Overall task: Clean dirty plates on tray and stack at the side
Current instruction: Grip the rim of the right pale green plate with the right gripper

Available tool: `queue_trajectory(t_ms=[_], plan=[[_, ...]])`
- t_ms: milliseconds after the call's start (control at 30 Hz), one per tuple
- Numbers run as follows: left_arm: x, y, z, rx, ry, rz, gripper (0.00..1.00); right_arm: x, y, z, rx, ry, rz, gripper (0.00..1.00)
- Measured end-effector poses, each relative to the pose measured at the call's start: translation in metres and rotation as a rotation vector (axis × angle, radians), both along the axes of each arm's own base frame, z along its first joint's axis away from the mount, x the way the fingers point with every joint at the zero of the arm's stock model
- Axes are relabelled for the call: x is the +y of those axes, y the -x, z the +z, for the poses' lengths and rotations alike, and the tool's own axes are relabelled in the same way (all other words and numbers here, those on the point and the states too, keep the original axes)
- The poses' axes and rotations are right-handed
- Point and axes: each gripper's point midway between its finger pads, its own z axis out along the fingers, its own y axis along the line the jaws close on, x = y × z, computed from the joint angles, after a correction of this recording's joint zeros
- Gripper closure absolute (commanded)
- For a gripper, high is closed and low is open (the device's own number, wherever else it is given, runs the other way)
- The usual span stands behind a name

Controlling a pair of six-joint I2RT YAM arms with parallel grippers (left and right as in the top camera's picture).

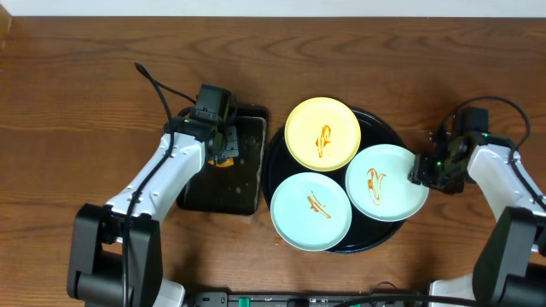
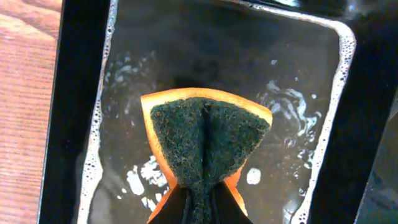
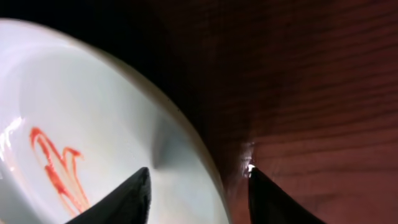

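Observation:
The round black tray (image 1: 277,153) holds three sauce-marked plates: a pale yellow one (image 1: 322,134) at the back, a mint-blue one (image 1: 311,211) at the front left, and a mint-blue one (image 1: 386,182) at the right. My right gripper (image 1: 424,168) is open, its fingers on either side of the right plate's rim (image 3: 205,155); one finger is over the plate, the other over the table. My left gripper (image 1: 220,141) is shut on an orange sponge with a dark green scouring face (image 2: 208,140), held over the soapy water of the rectangular black pan (image 2: 74,124).
The rectangular pan (image 1: 223,192) lies just left of the tray, nearly touching it. Brown wooden table (image 1: 77,102) all around. Cables loop up beside both arms.

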Motion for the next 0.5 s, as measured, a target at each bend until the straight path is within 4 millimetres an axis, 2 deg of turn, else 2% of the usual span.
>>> queue_trajectory(t_ms=[167,500], plan=[[-0.001,0.0,0.0001,0.0,0.008,0.004,0.92,0.0006,-0.0005,-0.0032,0.005,-0.005,-0.001,0.68],[-0.0028,0.0006,-0.0001,0.004,0.022,0.014,0.91,0.0013,-0.0019,-0.0032,0.0,-0.01,0.002,0.8]])
